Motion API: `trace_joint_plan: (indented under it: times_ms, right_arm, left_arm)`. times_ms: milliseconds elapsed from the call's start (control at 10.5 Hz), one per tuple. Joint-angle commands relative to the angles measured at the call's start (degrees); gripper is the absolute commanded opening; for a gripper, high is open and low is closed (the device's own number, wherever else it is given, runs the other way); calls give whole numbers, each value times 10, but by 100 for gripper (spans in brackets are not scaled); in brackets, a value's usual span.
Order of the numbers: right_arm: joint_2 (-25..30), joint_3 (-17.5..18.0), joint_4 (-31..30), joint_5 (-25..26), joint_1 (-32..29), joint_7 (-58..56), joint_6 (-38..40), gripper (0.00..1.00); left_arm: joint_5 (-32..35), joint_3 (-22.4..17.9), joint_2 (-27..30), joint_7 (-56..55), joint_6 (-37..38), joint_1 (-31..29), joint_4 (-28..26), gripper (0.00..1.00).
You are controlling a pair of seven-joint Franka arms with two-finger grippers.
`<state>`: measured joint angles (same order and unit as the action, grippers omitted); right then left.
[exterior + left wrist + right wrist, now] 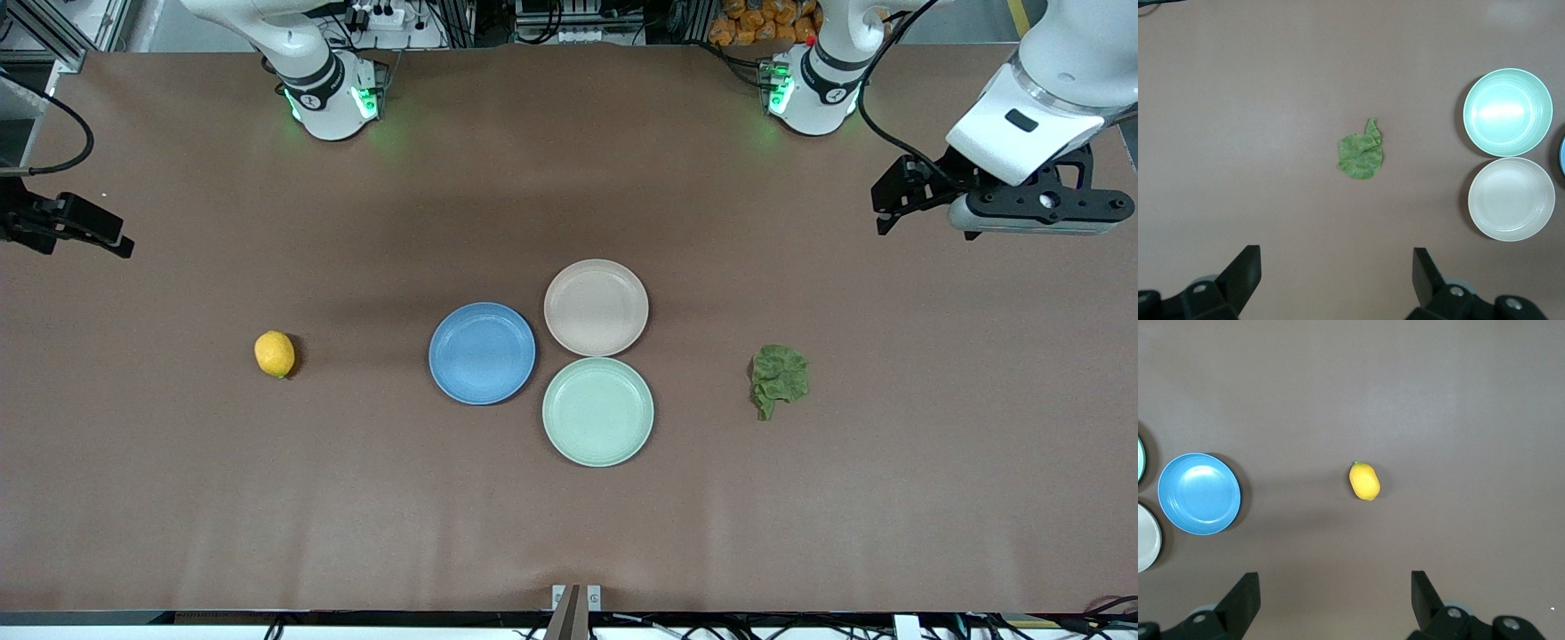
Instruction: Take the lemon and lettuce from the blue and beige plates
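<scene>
A yellow lemon (274,354) lies on the bare table toward the right arm's end, apart from the empty blue plate (482,353). It also shows in the right wrist view (1364,481). A green lettuce leaf (780,378) lies on the bare table toward the left arm's end; it also shows in the left wrist view (1361,153). The beige plate (596,307) is empty. My left gripper (892,212) is open and empty, high over the table's left-arm end (1336,257). My right gripper (111,240) is open and empty, high over the right-arm end (1336,580).
An empty pale green plate (597,412) touches the beige plate and lies nearest the front camera. The three plates sit together mid-table. The brown table surface (569,524) stretches bare around them.
</scene>
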<state>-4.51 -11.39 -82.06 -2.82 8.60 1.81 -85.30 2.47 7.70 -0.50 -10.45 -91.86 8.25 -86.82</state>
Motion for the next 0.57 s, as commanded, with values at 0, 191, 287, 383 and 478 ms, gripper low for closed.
trace_joint_plan:
  times_ms: [0,191,287,383,478]
  right_arm:
    - [0,1,2,9,-1,-4,6,100]
    - [0,1,2,9,-1,-3,5,100]
    - [0,1,2,9,-1,-3,5,100]
    - [0,1,2,9,-1,-3,5,100]
    - [0,1,2,9,-1,-3,6,100]
  left_arm:
    - [4,3,-1,3,18,-1,15,100]
    - [1,4,-1,3,33,-1,15,100]
    - [-7,3,-1,3,40,-1,15,100]
    - [-8,3,0,3,40,-1,15,100]
    - [-8,4,0,3,41,-1,15,100]
